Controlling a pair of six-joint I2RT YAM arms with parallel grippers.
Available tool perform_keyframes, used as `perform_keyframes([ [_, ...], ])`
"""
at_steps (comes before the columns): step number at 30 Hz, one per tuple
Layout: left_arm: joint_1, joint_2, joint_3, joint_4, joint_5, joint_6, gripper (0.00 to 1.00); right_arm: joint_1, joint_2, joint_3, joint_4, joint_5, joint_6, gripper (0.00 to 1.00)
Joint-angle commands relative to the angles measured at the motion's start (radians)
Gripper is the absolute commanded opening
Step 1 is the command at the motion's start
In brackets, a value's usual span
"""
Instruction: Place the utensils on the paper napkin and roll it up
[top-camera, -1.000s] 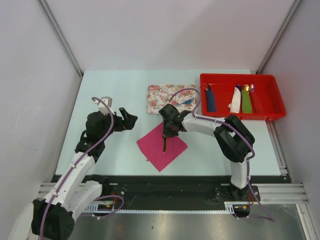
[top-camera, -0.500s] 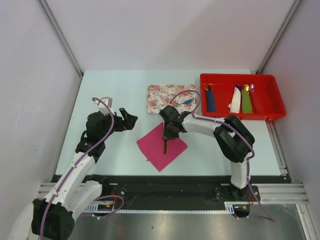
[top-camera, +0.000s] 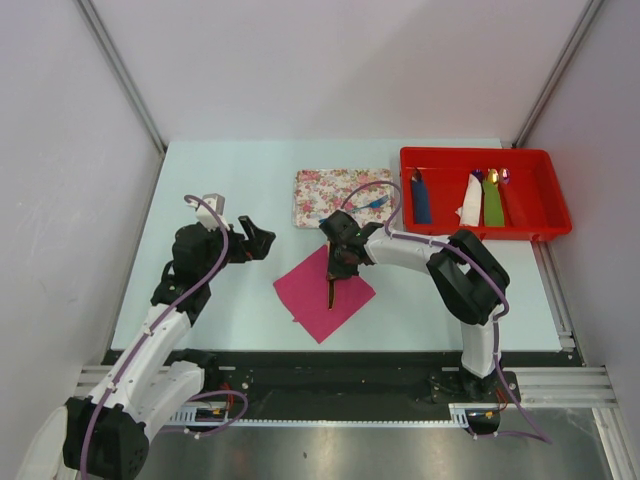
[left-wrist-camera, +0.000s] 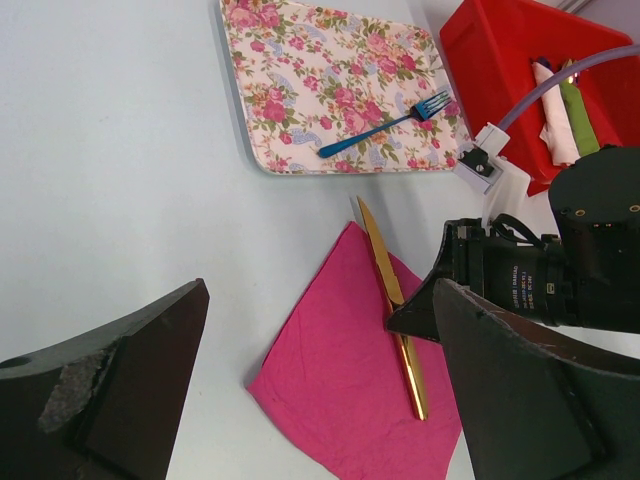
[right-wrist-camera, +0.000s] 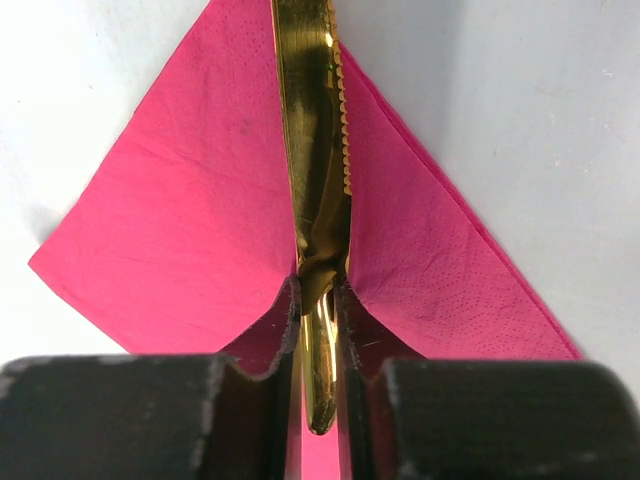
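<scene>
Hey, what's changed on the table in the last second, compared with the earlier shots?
Very little. The right gripper edged slightly rightward over the pink napkin. Its fingers sit close on either side of the gold knife lying there, and whether it has let go cannot be told. Unchanged: the left gripper is open and off to the side, and the blue fork is on the floral tray.

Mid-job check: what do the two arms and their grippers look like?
The left arm and right arm have white links, black joints and a purple cable each. The left gripper and right gripper are black with two flat fingers.
</scene>
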Motion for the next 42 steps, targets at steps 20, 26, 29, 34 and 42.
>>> perform_keyframes([
  [20, 0.009, 0.021, 0.012, 0.017, 0.011, -0.001, 1.0, -0.042, -0.05, 0.094, -0.026, -0.018, -0.023, 0.49],
  [26, 0.007, 0.067, 0.053, 0.02, 0.028, 0.027, 1.0, -0.195, -0.102, 0.171, 0.064, -0.089, -0.21, 0.62],
  [29, 0.009, 0.097, 0.078, 0.027, 0.033, 0.041, 1.0, -0.299, -0.087, 0.232, 0.105, -0.182, -0.36, 0.68],
  [34, 0.009, 0.146, 0.11, 0.033, 0.048, 0.042, 1.0, -0.424, -0.026, 0.326, 0.137, -0.244, -0.542, 0.69],
  [42, 0.01, 0.246, 0.189, 0.018, 0.215, 0.16, 1.0, -0.494, 0.1, 0.512, -0.005, -0.475, -1.104, 0.67],
])
